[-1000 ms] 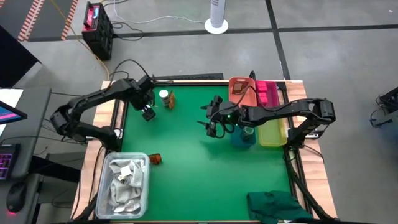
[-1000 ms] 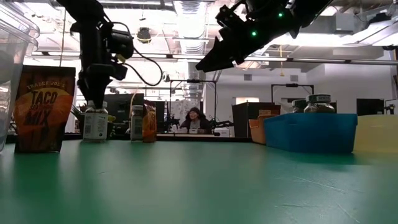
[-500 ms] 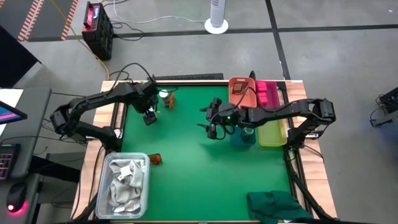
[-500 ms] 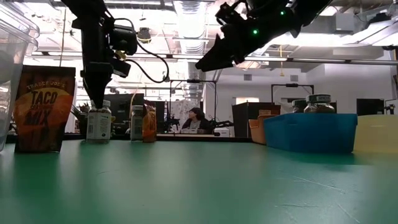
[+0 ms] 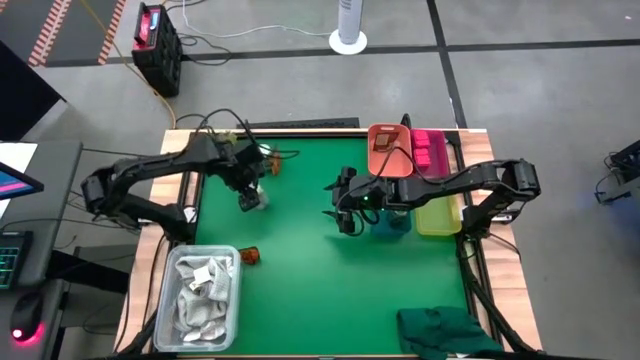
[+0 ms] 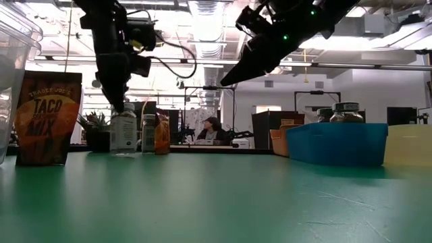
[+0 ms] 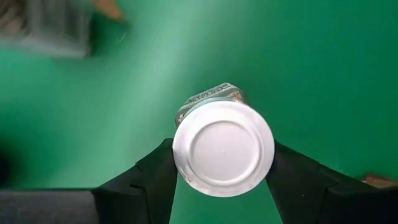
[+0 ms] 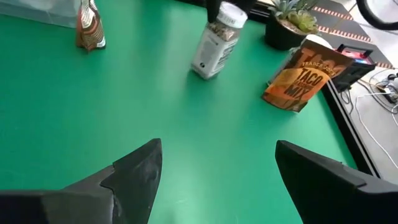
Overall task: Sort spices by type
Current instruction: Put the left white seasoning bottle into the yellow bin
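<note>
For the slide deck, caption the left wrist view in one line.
Left gripper straddles the white cap of a spice jar over the green table, one of the jaws on either side.

Two dark jointed arms (black cables looped), green lights glowing.

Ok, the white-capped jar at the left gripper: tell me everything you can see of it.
The white-capped jar is a small clear jar with a round, flat white lid, a pale label and brownish contents. The left gripper has a dark finger against each side of the lid. In the low view it looks upright, at or just above the green table; contact there is unclear. It is near the table's back-left, close to another jar.
</note>
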